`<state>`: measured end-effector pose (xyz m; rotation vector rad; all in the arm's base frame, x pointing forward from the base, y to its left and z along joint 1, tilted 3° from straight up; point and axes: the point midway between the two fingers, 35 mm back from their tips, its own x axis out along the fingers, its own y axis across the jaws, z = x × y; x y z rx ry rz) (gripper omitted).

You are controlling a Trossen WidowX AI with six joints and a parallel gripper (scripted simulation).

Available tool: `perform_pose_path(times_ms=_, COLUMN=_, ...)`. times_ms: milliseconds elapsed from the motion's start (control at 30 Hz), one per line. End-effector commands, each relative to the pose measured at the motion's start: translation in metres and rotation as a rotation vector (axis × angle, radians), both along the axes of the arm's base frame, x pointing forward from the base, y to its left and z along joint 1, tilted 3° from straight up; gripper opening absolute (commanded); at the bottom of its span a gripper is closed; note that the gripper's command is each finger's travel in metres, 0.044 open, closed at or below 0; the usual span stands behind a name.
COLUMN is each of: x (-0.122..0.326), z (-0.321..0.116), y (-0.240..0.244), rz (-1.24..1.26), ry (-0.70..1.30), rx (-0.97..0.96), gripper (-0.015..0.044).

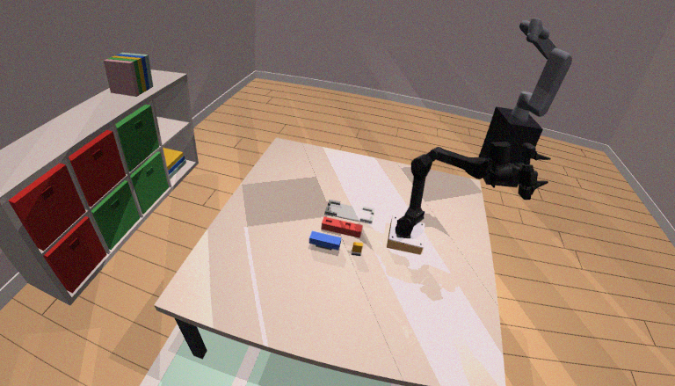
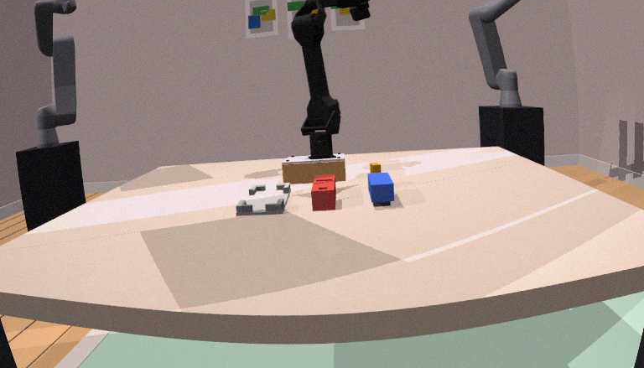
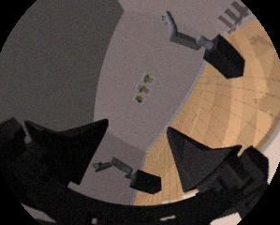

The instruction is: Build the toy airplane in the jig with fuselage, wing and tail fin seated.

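Observation:
The grey jig cradle (image 1: 348,211) (image 2: 267,199) with raised corner blocks lies empty on the table. The red fuselage (image 1: 341,229) (image 2: 324,199) lies beside it, outside the cradle, with dark sockets in its top. The blue wing (image 1: 324,239) (image 2: 381,186) is on the far side of the fuselage from the cradle, raised on a small dark piece. The small yellow tail fin (image 1: 357,247) (image 2: 375,168) stands apart near the wing, with a dark piece under it. My gripper (image 1: 547,170) (image 3: 139,127) is open and empty, high up and away from all the parts, pointing towards the wall.
My arm's base block (image 1: 403,247) (image 2: 313,172) stands on the table near the parts. Grey arms on black pedestals (image 2: 50,184) (image 2: 511,132) (image 3: 225,57) stand beyond the table. A shelf unit (image 1: 171,83) with red and green bins is at the left in the top view.

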<state>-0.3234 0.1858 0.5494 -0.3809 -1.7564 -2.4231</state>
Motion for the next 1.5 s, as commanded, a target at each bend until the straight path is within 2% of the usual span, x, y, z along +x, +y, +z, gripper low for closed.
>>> perform_pose_path(times_ms=0, x=0.000, z=0.000, y=0.000, rz=0.000, ry=0.000, rx=0.000, gripper=0.0426)
perform_pose_path(times_ms=67, x=0.003, z=-0.004, y=0.010, rz=-0.033, ry=-0.011, rx=-0.001, gripper=0.0440)
perform_pose_path(times_ms=333, x=0.061, z=-0.055, y=0.120, rz=-0.409, ry=-0.162, rx=-0.024, gripper=0.0440)
perform_pose_path(times_ms=433, x=0.078, z=-0.067, y=0.121, rz=-0.444, ry=-0.176, rx=-0.084, gripper=0.0440)
perform_pose_path(times_ms=667, x=0.163, z=-0.118, y=0.192, rz=-0.753, ry=-0.324, rx=-0.144, gripper=0.0440)
perform_pose_path(times_ms=833, x=0.235, z=-0.150, y=0.221, rz=-0.949, ry=-0.415, rx=-0.207, gripper=0.0440)
perform_pose_path(times_ms=1133, x=0.375, z=-0.212, y=0.232, rz=-1.266, ry=-0.602, rx=-0.367, gripper=0.0440)
perform_pose_path(times_ms=1467, x=0.516, z=-0.283, y=0.178, rz=-1.523, ry=-0.832, rx=-0.628, gripper=0.0440)
